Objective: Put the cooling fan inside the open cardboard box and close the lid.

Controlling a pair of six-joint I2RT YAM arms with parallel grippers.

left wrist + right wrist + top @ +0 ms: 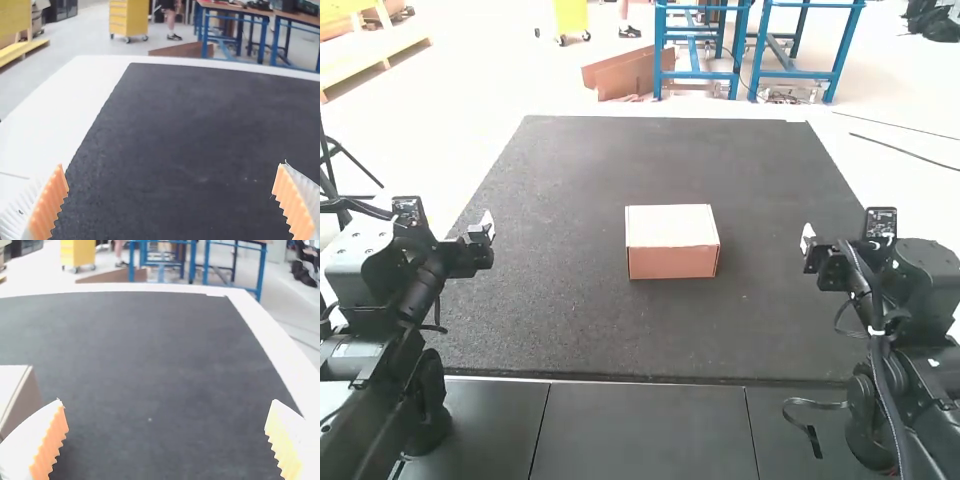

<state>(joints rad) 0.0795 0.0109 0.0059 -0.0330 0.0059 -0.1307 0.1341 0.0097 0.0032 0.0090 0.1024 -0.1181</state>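
Nearest, the left claw (170, 195) hangs well to the left of the cardboard box (672, 240), with its ribbed, orange-padded fingers (47, 205) spread wide. The right claw (166, 432) hangs well to the box's right, equally wide. Farther out, the box sits with its lid shut, midway across the black mat (570, 180) on the white bench (45, 115).

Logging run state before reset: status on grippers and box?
Both open: left gripper, right gripper, holding nothing, each out at its own side. Box mid-mat, lid shut. Only bare mat between grippers and box.
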